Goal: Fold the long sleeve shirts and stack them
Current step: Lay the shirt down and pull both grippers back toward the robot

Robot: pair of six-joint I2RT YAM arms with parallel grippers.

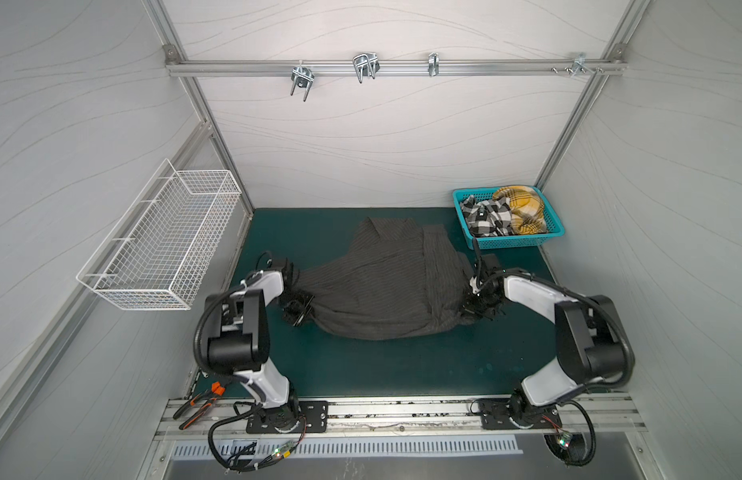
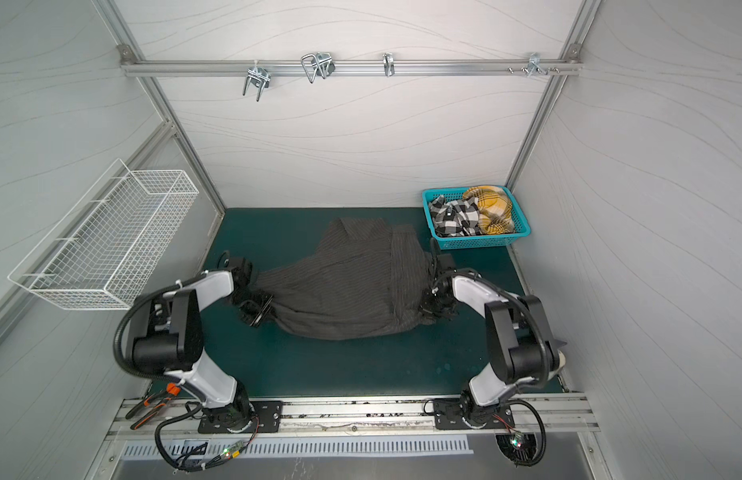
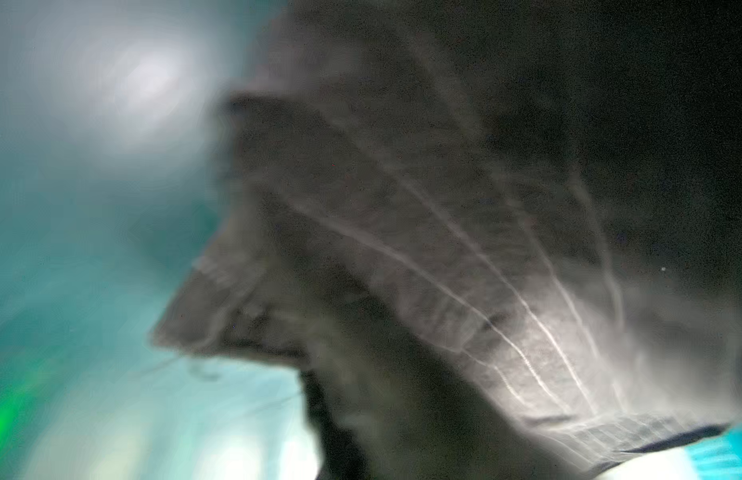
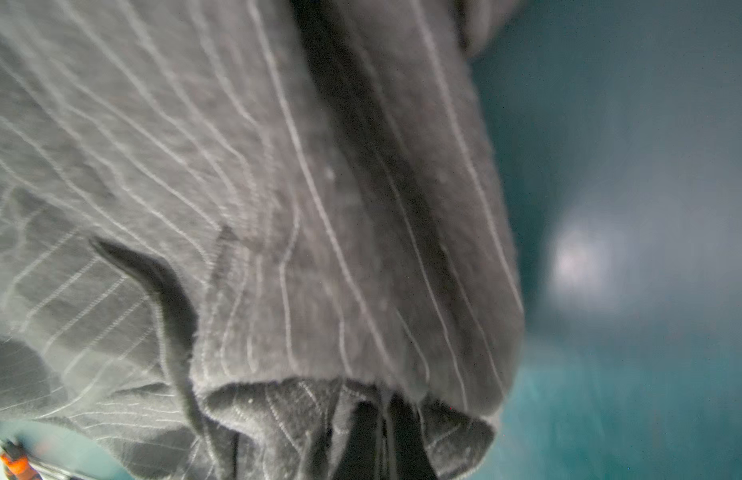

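Note:
The dark charcoal pinstriped shirt (image 1: 385,282) (image 2: 344,282) lies bunched across the middle of the green mat, stretched between my two arms. My left gripper (image 1: 297,306) (image 2: 255,308) is shut on the shirt's left end. My right gripper (image 1: 477,303) (image 2: 433,305) is shut on its right end; in the right wrist view the dark fingers (image 4: 363,440) pinch a fold of the striped cloth (image 4: 277,208). The left wrist view is filled by blurred charcoal cloth (image 3: 444,249), with the jaws hidden. A black-and-white plaid shirt (image 1: 487,218) and a yellow plaid shirt (image 1: 523,208) lie crumpled in the teal basket (image 1: 510,242).
The teal basket (image 2: 477,242) stands at the mat's back right corner, close behind my right arm. A white wire basket (image 1: 161,245) hangs on the left wall. Pliers with orange handles (image 1: 198,405) lie by the left arm's base. Metal hooks (image 1: 365,66) hang on the rear rail.

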